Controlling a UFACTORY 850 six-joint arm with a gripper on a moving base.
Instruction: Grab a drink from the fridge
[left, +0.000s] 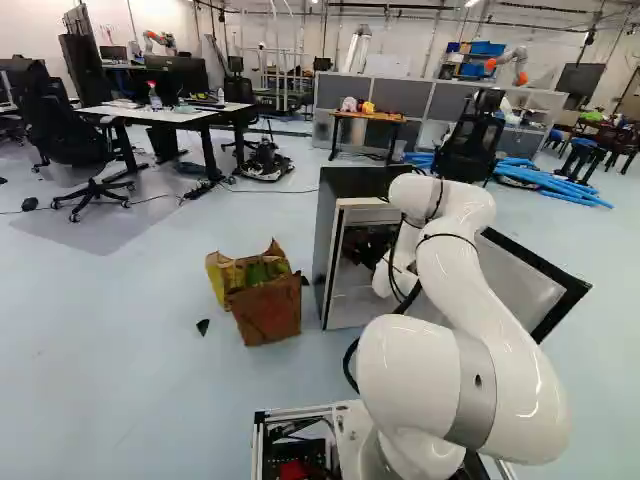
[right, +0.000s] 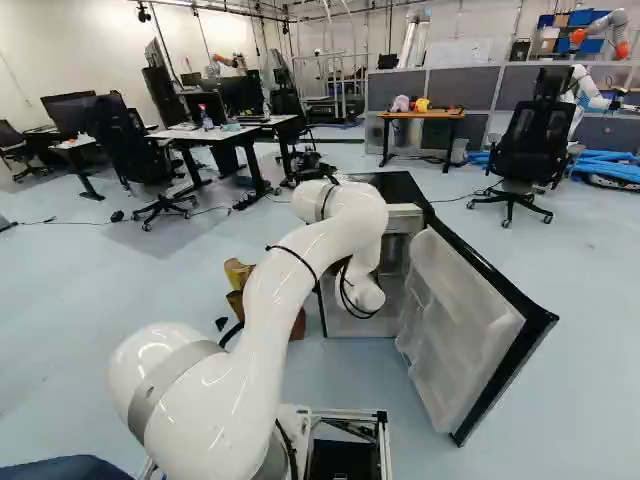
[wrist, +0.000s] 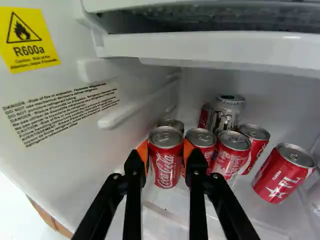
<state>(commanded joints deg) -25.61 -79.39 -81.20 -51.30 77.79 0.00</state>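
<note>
1. While your arm (left: 480, 300) reaches into the fridge (left: 325, 235), its gripper (left: 368, 246) is inside the opening.
2. In the wrist view, your gripper (wrist: 165, 151) is closed about as far as a can's width, with the orange pads against two sides of a red can (wrist: 166, 162).
3. That can, your drink, stands upright on the compartment's base (wrist: 165, 212), near the side wall (wrist: 55, 100) with the yellow label; a strip of base shows between it and the front edge.
4. You have a second red can (wrist: 201, 141) just beside one finger, and a dark-topped can (wrist: 172, 124) close behind.
5. Further along that row, a red can (wrist: 232, 152) stands next to the second; another red can separates it from a tilted-looking red can (wrist: 284, 173).
6. Above the cans, you have a white ledge (wrist: 210, 47) spanning the compartment.
7. Outside, the open door (right: 460, 330) bounds your right side; the paper bag (left: 268, 308) sits near the fridge's left front corner, with floor between it and the base.
</note>
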